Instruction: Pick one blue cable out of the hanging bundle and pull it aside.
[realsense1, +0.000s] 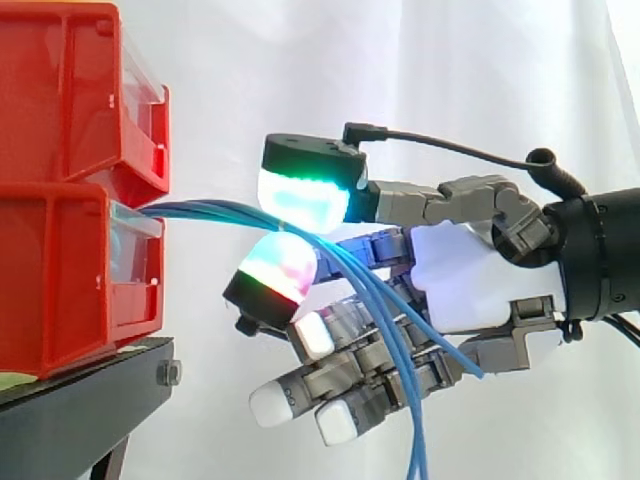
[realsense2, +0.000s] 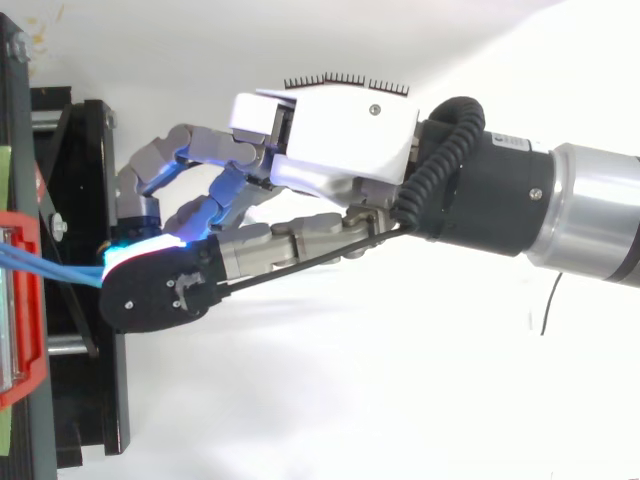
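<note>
Hand was clamped on the blue cables. In the side view a green-lit pad above and a red-green pad below pinched them just beside the lower red bin. I couldn't tell how many strands were in the pinch. Past it, the cables dropped across the other, curled fingers. The top view showed the hand over the black stand, with only a short run of cable from the bin edge to the pad.

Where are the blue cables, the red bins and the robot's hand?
blue cables (realsense1: 205, 210): side view, bundle beside the bin.
red bins (realsense1: 60, 290): side view, lower bin's side wall.
hand (realsense1: 470, 280): side view, white palm.
</note>
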